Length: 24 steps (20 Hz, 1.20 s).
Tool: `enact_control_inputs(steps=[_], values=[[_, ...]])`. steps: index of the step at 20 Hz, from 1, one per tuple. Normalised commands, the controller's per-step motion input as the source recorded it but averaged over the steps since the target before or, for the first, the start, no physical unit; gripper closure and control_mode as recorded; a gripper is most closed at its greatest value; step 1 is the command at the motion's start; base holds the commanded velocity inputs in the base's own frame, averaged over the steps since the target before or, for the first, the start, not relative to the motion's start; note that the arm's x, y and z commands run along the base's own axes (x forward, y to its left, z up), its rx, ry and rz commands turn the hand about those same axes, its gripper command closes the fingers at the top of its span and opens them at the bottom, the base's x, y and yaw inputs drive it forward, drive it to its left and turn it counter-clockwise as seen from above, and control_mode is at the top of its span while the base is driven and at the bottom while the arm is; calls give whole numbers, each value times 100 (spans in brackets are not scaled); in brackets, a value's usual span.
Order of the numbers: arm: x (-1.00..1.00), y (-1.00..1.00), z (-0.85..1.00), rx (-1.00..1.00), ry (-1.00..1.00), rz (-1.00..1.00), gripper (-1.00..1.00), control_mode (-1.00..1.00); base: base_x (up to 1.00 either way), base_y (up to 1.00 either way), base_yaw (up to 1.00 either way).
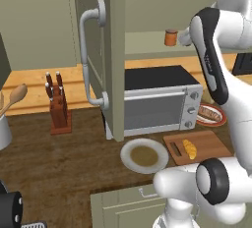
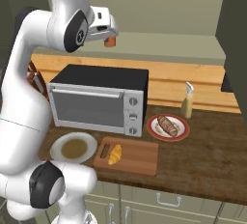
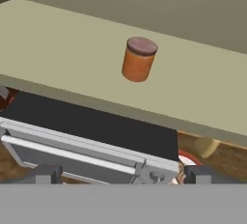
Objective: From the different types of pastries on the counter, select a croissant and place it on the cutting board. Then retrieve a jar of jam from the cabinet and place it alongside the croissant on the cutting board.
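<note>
Croissant [image 2: 115,154] lies on cutting board [image 2: 140,161]; jam jar [image 3: 138,59] upright on cabinet shelf [image 3: 72,54].

Wood-grain counter [image 1: 59,158], wooden cutting board [image 2: 140,158], matt shelf [image 3: 62,49], glossy jar of jam [image 3: 138,59]

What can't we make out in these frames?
- Gripper in the hand view: only its two dark fingertips rise over the bottom band, so whether they are open enough for the jar of jam is unclear.
- Gripper in the left base view: the forearm covers it.
- Cabinet interior left of the jar: the open door blocks it.
</note>
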Motion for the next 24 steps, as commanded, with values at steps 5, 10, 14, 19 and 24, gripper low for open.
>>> enact_control_inputs(steps=[5, 10, 14, 19, 24], values=[[37, 8, 0, 1, 1, -1, -100, -100, 0, 0, 0], [53, 14, 0, 0, 2, 0, -100, -100, 0, 0, 0], [67, 6, 0, 0, 1, -4, -100, -100, 0, 0, 0], [62, 0, 0, 0, 0, -10, -100, -100, 0, 0, 0], [53, 0, 0, 0, 0, -7, -100, -100, 0, 0, 0]])
